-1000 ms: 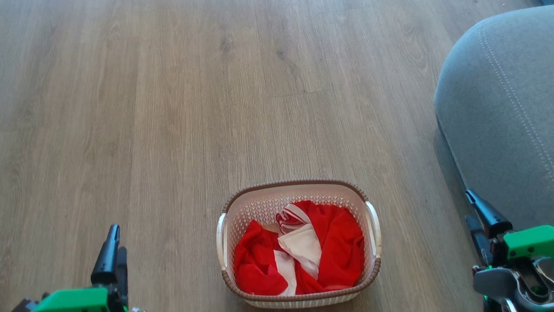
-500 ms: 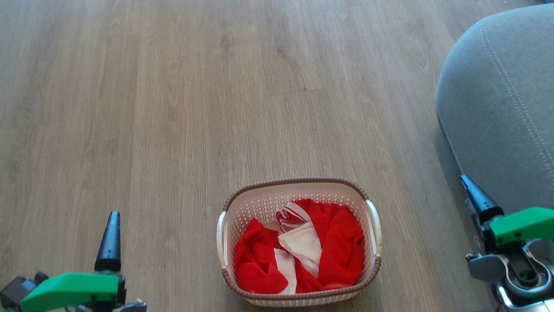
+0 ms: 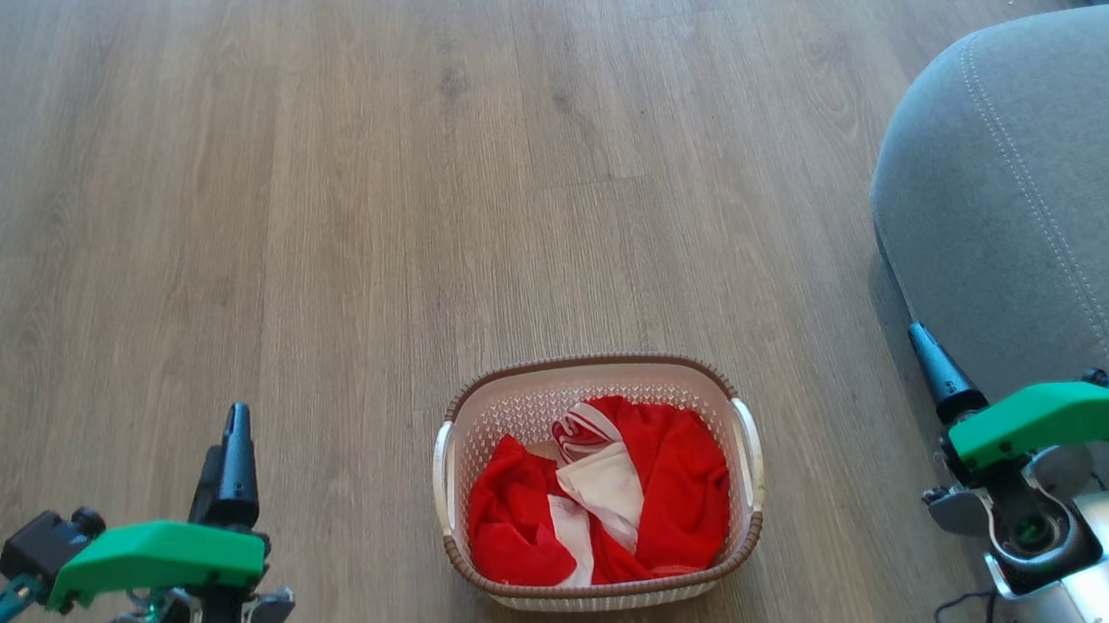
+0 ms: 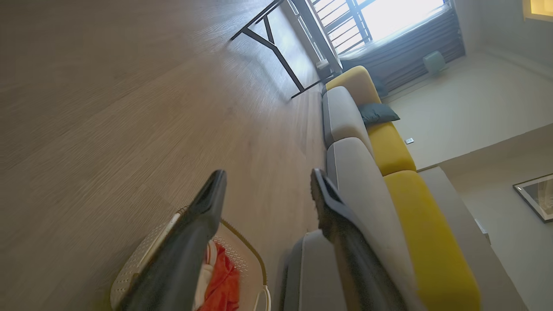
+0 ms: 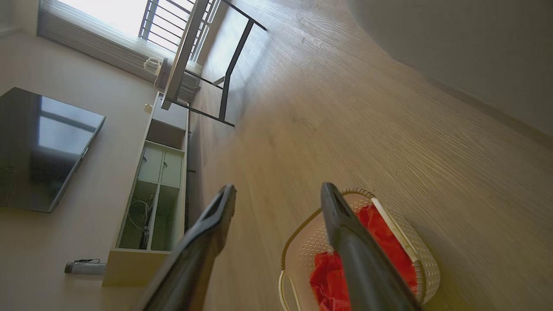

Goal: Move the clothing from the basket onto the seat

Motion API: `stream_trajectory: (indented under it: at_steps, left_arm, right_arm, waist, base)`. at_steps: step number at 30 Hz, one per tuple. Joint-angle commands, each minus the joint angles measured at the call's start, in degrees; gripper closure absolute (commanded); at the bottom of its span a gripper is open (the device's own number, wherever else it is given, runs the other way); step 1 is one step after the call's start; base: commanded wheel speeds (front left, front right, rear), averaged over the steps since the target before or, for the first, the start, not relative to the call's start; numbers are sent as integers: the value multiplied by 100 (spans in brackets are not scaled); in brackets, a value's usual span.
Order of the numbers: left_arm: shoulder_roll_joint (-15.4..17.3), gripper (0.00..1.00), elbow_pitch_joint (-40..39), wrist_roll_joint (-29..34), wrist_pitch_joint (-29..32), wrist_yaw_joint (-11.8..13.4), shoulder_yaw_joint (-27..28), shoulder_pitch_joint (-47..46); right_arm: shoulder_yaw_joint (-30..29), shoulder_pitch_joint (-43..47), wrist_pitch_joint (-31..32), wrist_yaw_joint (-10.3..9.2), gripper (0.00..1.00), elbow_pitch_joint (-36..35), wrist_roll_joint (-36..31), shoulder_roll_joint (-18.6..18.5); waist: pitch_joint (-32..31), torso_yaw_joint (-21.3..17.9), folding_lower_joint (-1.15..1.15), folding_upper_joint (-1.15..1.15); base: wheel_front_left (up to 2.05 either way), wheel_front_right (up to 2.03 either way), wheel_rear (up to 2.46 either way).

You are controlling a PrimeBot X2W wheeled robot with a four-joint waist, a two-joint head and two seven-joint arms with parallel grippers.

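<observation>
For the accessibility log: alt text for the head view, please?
A white basket holding red and white clothing stands on a wood floor, with a grey seat at the right edge. The left gripper and right gripper hover on either side.

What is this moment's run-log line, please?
left pincer: open, empty | right pincer: open, empty | clothing: in basket | basket: on floor | seat: right of basket

No text, label, brand, number or sign is legible anywhere, not even on the clothing point(image 3: 675, 487) in the basket point(image 3: 514, 417).
</observation>
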Motion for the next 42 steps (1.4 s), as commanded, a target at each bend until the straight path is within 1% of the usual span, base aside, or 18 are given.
stream_trajectory:
  at_steps: [1, 18, 33, 34, 39, 42]
  left_arm:
    - [153, 0, -145, 230, -92, -18, 59, -406]
    - [274, 0, -16, 1856, -381, -24, -150, -691]
    - [337, 0, 80, 3027, -635, -23, -199, -960]
    - [337, 0, 80, 3027, -635, -23, -199, -960]
    - [344, 0, 150, 3509, -754, -26, -224, -1069]
    - [351, 0, 181, 3647, -788, -27, -236, -1105]
  right_arm:
    - [94, -394, -82, 17, 0, -135, -190, -120]
    - [482, -787, -367, 23, 0, 51, -1508, -240]
    - [837, -1136, -618, 27, 0, 271, -2443, -317]
    - [837, -1136, -618, 27, 0, 271, -2443, -317]
    - [991, -1309, -736, 30, 0, 385, -2805, -385]
    - [1036, -1356, -769, 30, 0, 422, -2919, -404]
  waist:
    - [1, -2, 0, 0]
    - [40, 12, 0, 0]
    - [73, 8, 0, 0]
    - [73, 8, 0, 0]
    - [89, 6, 0, 0]
    - [91, 6, 0, 0]
  base:
    - [0, 0, 0]
    - [0, 0, 0]
    - [0, 0, 0]
    - [0, 0, 0]
    - [0, 0, 0]
    - [0, 0, 0]
